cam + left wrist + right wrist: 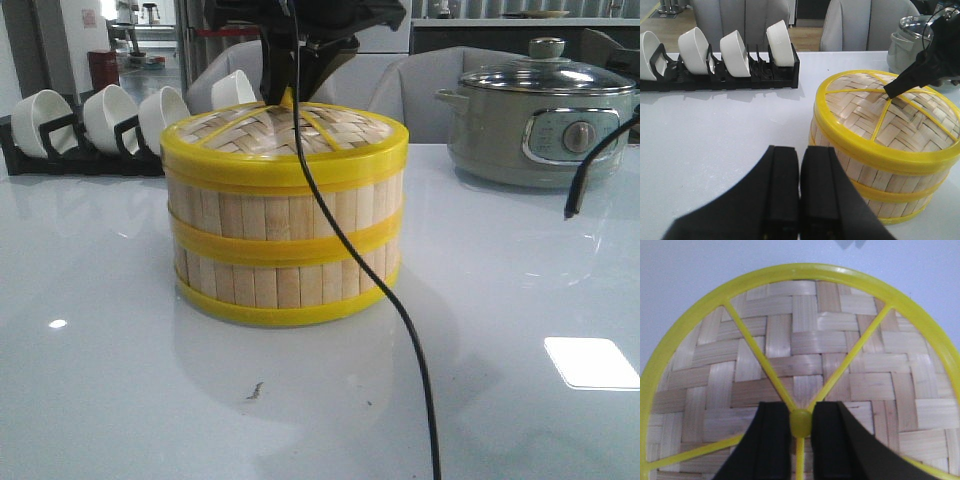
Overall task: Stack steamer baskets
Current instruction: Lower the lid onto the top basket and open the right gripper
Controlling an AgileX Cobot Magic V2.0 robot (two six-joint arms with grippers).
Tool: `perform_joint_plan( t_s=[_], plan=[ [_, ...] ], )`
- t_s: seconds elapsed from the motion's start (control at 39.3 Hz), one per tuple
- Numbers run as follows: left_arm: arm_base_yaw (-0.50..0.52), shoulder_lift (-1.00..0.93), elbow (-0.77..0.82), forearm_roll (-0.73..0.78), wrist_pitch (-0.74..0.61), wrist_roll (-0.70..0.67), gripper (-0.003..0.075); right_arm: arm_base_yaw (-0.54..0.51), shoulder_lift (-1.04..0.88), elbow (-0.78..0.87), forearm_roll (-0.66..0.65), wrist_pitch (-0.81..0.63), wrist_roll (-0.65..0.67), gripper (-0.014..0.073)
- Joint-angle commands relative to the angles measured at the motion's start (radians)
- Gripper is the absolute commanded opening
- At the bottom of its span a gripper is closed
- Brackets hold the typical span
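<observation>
Front view gives me the clearest read on progress: two steamer baskets (pixel 285 235) sit one on the other in the middle of the white table (pixel 100 380), their yellow rims lined up, and the woven lid (pixel 290 130) rests flat on top of them. By my judgement the stacking itself is done; what seems left is for me to let go of the lid and pull the arm clear.

My right gripper (pixel 800 425) is over the centre of the lid, its two black fingers closed on either side of the small yellow knob (pixel 800 422). That grip shows most clearly in the right wrist view; from the front the arm is just a dark shape above the stack and the knob is barely a sliver.

My left gripper (pixel 800 195) is off to the side of the stack, fingers pressed together with nothing between them. The left wrist view also shows the right arm's fingers coming down onto the lid's hub, and a rack of white bowls (pixel 720 55) beyond the stack. The front view adds the grey-green pot (pixel 540 120) with its glass lid, behind the stack and to the right, and a black cable (pixel 400 330) hanging in front of it.
</observation>
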Motion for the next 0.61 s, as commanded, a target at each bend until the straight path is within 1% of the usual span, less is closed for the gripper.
perform_joint_plan(
  t_s=[0.0,0.15,0.2,0.25,0.38,0.43,0.48,0.59],
  plan=[
    [0.001,-0.005,-0.03,-0.01,-0.089,0.0,0.009,0.001,-0.059,-0.038,-0.007,-0.07,-0.014,0.0056],
    [0.001,-0.005,-0.03,-0.01,-0.089,0.0,0.009,0.001,-0.059,-0.038,-0.007,-0.066,-0.014,0.0073],
    [0.001,-0.005,-0.03,-0.01,-0.089,0.0,0.009,0.001,-0.059,-0.038,-0.007,-0.055,-0.014,0.0108],
    [0.001,-0.005,-0.03,-0.01,-0.089,0.0,0.009,0.001,-0.059,-0.038,-0.007,-0.048,-0.014,0.0167],
    [0.001,-0.005,-0.03,-0.01,-0.089,0.0,0.009,0.001,-0.059,-0.038,-0.007,-0.052,-0.014,0.0365],
    [0.001,-0.005,-0.03,-0.01,-0.089,0.0,0.009,0.001,-0.059,-0.038,-0.008,-0.063,-0.014,0.0421],
    [0.001,-0.005,-0.03,-0.01,-0.089,0.0,0.009,0.001,-0.06,-0.038,-0.008,-0.073,-0.014,0.0449],
    [0.001,-0.005,-0.03,-0.01,-0.089,0.0,0.009,0.001,-0.061,-0.038,-0.008,-0.085,-0.014,0.045]
  ],
)
